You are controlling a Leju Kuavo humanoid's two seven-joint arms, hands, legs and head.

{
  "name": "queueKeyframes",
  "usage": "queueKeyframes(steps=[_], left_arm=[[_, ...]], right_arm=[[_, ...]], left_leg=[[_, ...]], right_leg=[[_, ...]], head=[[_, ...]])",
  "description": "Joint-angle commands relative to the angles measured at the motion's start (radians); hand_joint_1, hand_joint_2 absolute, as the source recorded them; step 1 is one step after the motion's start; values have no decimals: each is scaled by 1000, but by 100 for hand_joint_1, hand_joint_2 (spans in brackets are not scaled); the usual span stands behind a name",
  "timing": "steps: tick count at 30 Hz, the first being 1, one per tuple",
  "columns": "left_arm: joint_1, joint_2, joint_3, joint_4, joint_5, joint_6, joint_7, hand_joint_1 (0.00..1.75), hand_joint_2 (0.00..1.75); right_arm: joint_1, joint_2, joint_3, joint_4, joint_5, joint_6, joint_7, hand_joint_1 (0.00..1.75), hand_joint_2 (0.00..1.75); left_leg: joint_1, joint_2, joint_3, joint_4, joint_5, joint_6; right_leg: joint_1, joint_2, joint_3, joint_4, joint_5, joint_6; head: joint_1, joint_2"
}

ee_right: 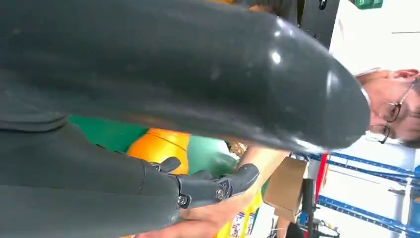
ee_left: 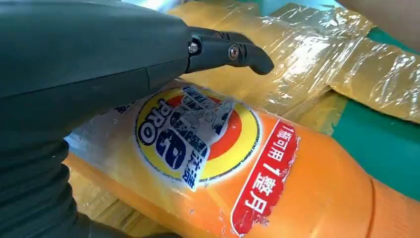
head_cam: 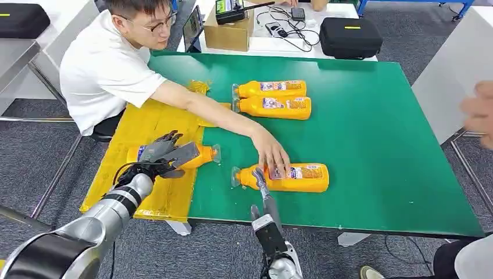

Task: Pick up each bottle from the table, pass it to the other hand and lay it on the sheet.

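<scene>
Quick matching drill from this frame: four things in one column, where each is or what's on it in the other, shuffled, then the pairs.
Things
1. left hand
2. near bottle
3. two far bottles
4. black case

Places
A. on the white table behind the green one
B. side by side on the green mat
C. under the person's hand
D. on the bottle lying at the yellow sheet's edge

Pairs: 1-D, 2-C, 3-B, 4-A
</scene>
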Motion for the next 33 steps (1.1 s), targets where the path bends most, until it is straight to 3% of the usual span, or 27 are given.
queueKeyframes(steps=[1,2,3,9,13,14,19,20,22,23,24,25,26,28,29,33], left_arm=[[50,-26,-11,-84,62,88,-84,0,175],[52,-40,4,-106,87,103,-89,0,175],[60,-52,30,-169,149,101,-104,0,0],[73,-47,43,-262,246,75,-107,0,0],[132,-30,71,-502,473,45,-139,0,0],[140,-23,53,-555,454,128,-135,0,175],[117,-37,24,-638,544,157,-125,0,175],[119,-33,17,-656,552,167,-138,0,175],[136,-32,19,-716,604,160,-148,0,175],[167,-34,29,-770,620,168,-149,0,175],[196,-34,38,-815,635,168,-143,0,175],[250,-37,54,-882,665,155,-141,0,175],[293,-33,56,-934,665,154,-139,0,175],[370,-43,71,-999,670,156,-137,0,175],[402,-46,72,-1023,669,157,-137,0,175],[559,-89,84,-1114,679,166,-157,0,175]], right_arm=[[-33,-4,-23,60,11,-4,-3,0,0],[-31,-5,-24,57,14,-9,0,0,0],[-28,-8,-22,55,22,-11,4,0,0],[-24,-8,-23,55,27,-12,3,0,0],[-13,-12,-21,56,29,-24,-1,0,0],[-9,-10,-30,55,18,-27,-7,0,0],[-24,-19,-2,58,53,-53,-26,0,0],[-30,-28,13,58,94,-96,-25,0,0],[-85,-92,108,110,415,-365,68,0,0],[-83,-107,30,85,660,-391,194,0,175],[-84,-120,-21,61,779,-391,236,0,175],[-73,-125,-90,27,977,-391,352,0,175],[-88,-140,-94,42,952,-391,335,0,175],[-76,-160,-153,-34,1115,-391,470,0,175],[-79,-168,-152,-32,1108,-391,469,0,175],[-102,-224,-190,-21,1266,-369,684,0,175]], left_leg=[[0,0,1,-1,1,0],[0,0,1,-1,0,0],[0,-1,1,-1,1,0],[1,0,-2,0,0,0],[1,1,-4,1,-1,0],[1,1,-5,1,0,0],[2,0,-7,2,-1,0],[1,0,-8,1,0,0],[1,1,-7,1,0,0],[1,2,-6,1,-1,0],[1,2,-7,1,0,0],[1,2,-6,0,0,0],[0,2,-6,-1,0,1],[-1,3,-4,-1,-1,1],[-1,2,-6,-1,-1,1],[-2,3,-5,-1,-1,1]], right_leg=[[0,-1,1,-1,0,-1],[1,-1,2,-1,0,-2],[0,-1,1,-1,0,-1],[1,-1,-1,-1,-1,-1],[2,-1,-3,0,-1,-2],[1,-1,-5,0,0,-1],[2,-2,-6,0,-1,-2],[1,-2,-7,0,0,-1],[1,0,-7,0,0,-1],[2,0,-5,-1,0,-1],[1,0,-6,-1,0,-1],[1,0,-5,-2,0,-1],[0,0,-5,-2,0,-1],[0,1,-4,-2,0,-1],[-1,1,-5,-2,0,0],[-1,1,-5,-2,0,0]], head=[[0,0],[0,0],[0,0],[0,0],[0,0],[0,0],[0,0],[0,0],[0,0],[0,0],[0,0],[0,0],[0,0],[0,0],[0,0],[0,0]])
